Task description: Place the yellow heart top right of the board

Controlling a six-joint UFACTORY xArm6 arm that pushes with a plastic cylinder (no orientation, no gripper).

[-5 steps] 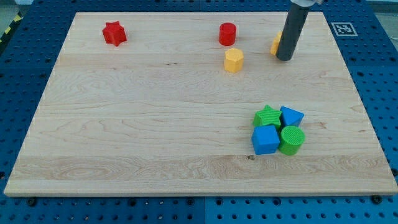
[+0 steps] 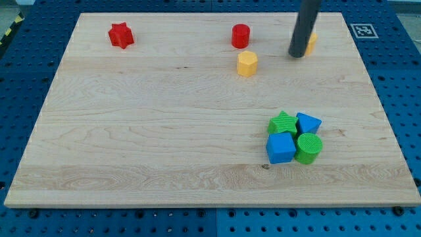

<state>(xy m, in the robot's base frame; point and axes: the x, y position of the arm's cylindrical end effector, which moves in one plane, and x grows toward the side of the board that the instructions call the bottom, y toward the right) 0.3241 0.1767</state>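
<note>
The yellow heart lies near the board's top right, mostly hidden behind my rod; only its right edge shows. My tip rests on the board just at the heart's left side, touching or nearly touching it. A second yellow block, a hexagon, sits to the left of my tip, apart from it.
A red cylinder stands above the yellow hexagon. A red star lies at the top left. A cluster at the lower right holds a green star, a blue triangle-like block, a blue cube and a green cylinder.
My tip has moved slightly left and towards the view's top. The yellow heart now shows on the rod's right side instead of its left and sits a little higher.
</note>
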